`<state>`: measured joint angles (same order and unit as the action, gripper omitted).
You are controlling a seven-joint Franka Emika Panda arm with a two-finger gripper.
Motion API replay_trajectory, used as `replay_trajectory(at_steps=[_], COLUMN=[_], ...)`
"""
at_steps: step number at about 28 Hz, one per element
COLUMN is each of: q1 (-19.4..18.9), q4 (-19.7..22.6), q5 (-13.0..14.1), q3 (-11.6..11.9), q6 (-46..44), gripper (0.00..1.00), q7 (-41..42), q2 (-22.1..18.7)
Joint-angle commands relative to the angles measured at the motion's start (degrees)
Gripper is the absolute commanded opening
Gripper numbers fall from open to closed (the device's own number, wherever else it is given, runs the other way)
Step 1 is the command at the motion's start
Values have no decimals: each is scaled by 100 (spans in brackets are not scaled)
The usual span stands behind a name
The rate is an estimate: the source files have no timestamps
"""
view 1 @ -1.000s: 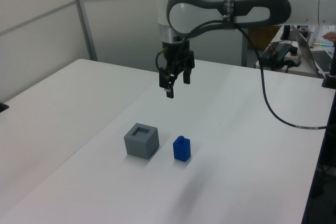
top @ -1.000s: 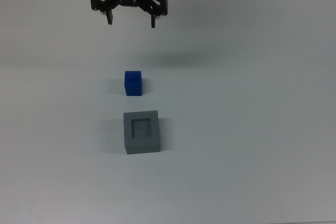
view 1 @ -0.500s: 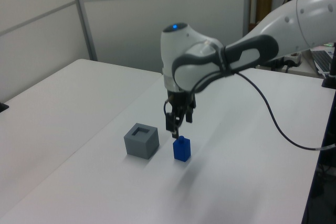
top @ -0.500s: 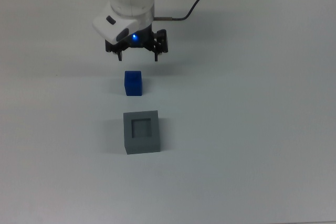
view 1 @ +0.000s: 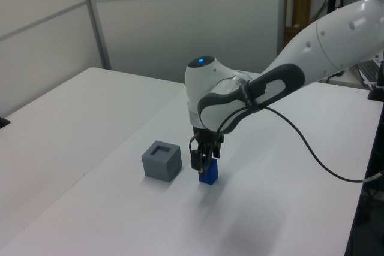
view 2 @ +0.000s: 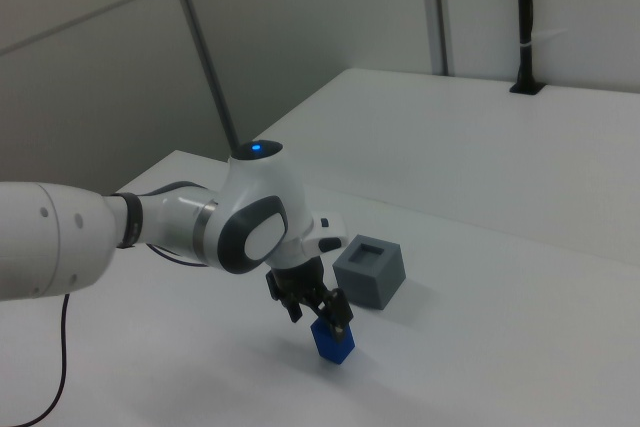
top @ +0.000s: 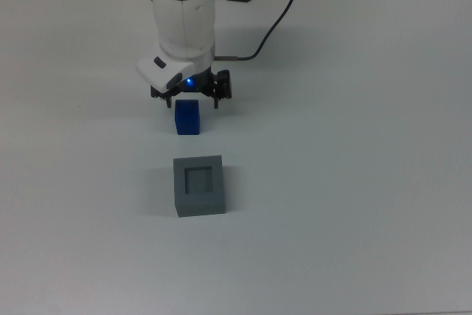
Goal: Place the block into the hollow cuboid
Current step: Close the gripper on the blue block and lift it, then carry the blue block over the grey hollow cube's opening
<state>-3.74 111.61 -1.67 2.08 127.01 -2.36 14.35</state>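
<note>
The white table (top: 354, 204) is carrying the whole scene, and the arm (view 1: 312, 46) is reaching in over it from the top view's upper edge.

The hollow cuboid (top: 198, 185) is sitting recess-up, nearer the top view's lower edge than the block and apart from it, with bare table between the two. In the left view it is lying just to the left of the block.

The gripper (top: 190, 99) is standing directly over the block (top: 187, 118), with a finger showing on either side of the block's upper part in the top view. The fingers are spread apart and are straddling the block rather than pinching it; in the left and right views they are overlapping its top, though whether the pads are already touching its faces is hard to settle from these angles. The block is resting on the table and appears slightly taller than wide, so its long axis is running upright, in line with the fingers.

Against the picture of half a second ago, the gripper is lower and closer over the block; a second ago it was high and well apart. Block and cuboid are lying where they lay.
</note>
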Motion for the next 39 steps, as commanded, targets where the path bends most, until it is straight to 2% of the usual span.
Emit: replay_trajectory(at_steps=[1,4,6,7,8,12,13,17,22,24,34,39], q1=[5,14,14,14,22,57,75,84,101,93,101,101], q4=[10,1,1,-7,-25,-157,-200,-332,-911,-1211,-1686,-1897], q5=[-106,-106,-106,-106,-106,-97,-88,-71,-9,-18,-26,-18], q3=[38,47,56,56,56,56,56,56,56,56,56,56], q6=[149,166,167,167,167,167,167,88,-482,-782,-739,-555], gripper=[98,85,71,58,52,33,24,7,5,5,5,6], q7=[69,78,95,104,113,122,131,113,130,393,877,896], q2=[85,86,94,94,103,191,200,191,182,191,244,515])
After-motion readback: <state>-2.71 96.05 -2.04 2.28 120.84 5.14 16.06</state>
